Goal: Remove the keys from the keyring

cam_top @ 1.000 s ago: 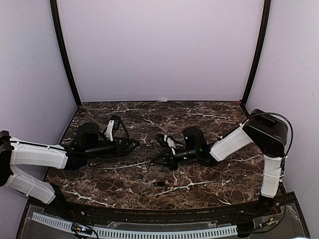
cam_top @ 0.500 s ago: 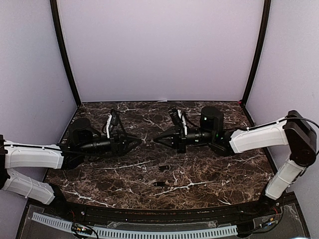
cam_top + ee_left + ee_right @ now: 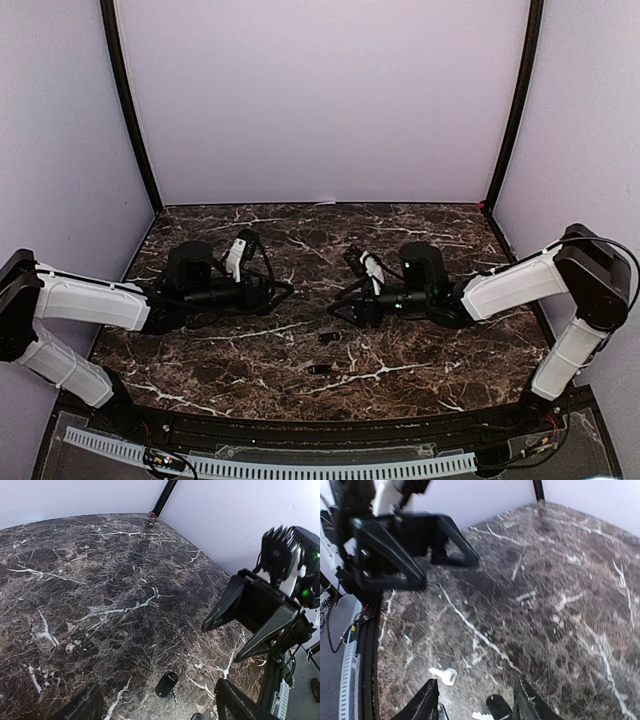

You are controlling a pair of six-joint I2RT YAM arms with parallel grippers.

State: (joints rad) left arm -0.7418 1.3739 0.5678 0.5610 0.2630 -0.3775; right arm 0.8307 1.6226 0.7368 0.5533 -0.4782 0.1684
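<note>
Marble desk (image 3: 200, 350), dark with white veins, pale walls (image 3: 320, 100) behind. Left pincer (image 3: 283, 291) has its fingers wide apart, right pincer (image 3: 336, 311) spread too, tips facing mid-desk, both empty. Toward the near edge: dark key (image 3: 327, 338), small ring (image 3: 125, 696) just beside it, second dark key (image 3: 445, 675) closer to the edge.

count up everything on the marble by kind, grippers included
keys: 2, the far key and the near key, lying apart
keyring: 1, lying loose beside the far key, seen from the left wrist
grippers: 2, left gripper and right gripper, both open
total: 5
</note>
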